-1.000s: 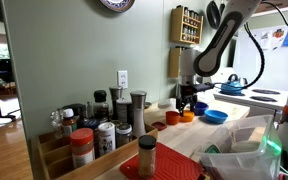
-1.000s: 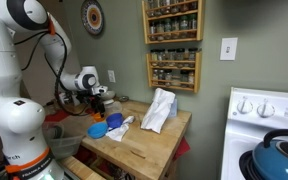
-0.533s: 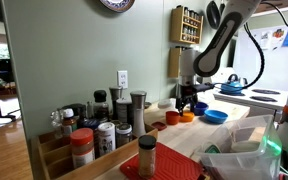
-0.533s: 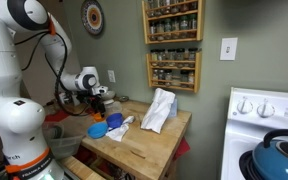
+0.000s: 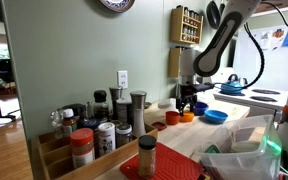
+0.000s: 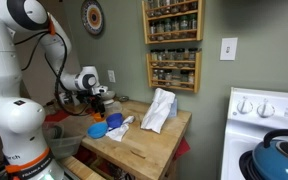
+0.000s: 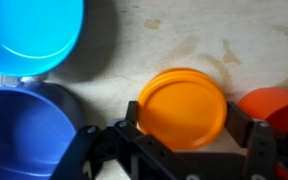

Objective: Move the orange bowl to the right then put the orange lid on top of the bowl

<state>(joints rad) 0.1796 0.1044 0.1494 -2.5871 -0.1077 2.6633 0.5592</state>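
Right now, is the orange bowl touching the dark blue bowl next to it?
Apart. The wrist view shows a strip of bare table between the orange bowl and the dark blue bowl.

An exterior view sits low behind a row of spice jars point(image 5: 94, 135) and faces along the wooden counter point(image 5: 234, 130) toward the distant arm point(image 5: 219, 40). An exterior view looks from farther back, across the counter, with the arm on its left. Both exterior views share the wall spice rack point(image 6: 172, 45). The wrist view looks straight down from close above the counter, with the gripper point(image 7: 183, 122) at its bottom edge.
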